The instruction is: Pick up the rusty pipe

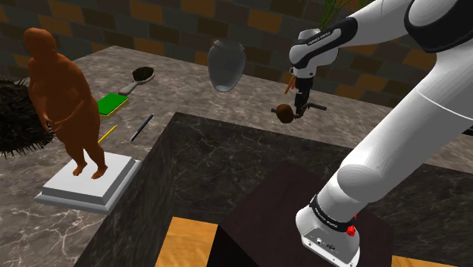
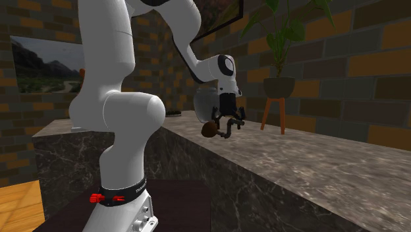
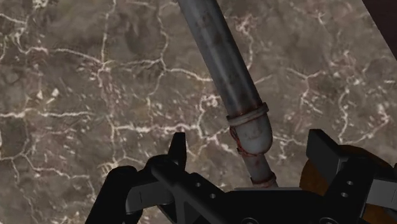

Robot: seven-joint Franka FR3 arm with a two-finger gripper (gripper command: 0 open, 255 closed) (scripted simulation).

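Observation:
The rusty pipe (image 3: 229, 70) is a grey metal tube with rust stains and a collared end, lying on the dark marble counter (image 3: 76, 95). My gripper (image 3: 251, 146) is low over it, open. The collared end sits between the two fingers (image 3: 178, 149), which stand clear of it on both sides. In the shoulder view the gripper (image 1: 302, 111) points down at the counter's far part, and the pipe (image 1: 320, 107) sticks out to its right. A brown rounded object (image 1: 285, 114) lies right beside the gripper, also seen in the second exterior view (image 2: 211, 130) next to the gripper (image 2: 228, 134).
A grey vase (image 1: 226, 64) stands behind and to the shoulder view's left of the gripper. Farther left are a brush (image 1: 140, 76), a green pad (image 1: 111, 104), a pen (image 1: 141, 127) and a brown figure (image 1: 64, 98) on a white base (image 1: 87, 182). A potted plant (image 2: 280, 79) stands on the counter.

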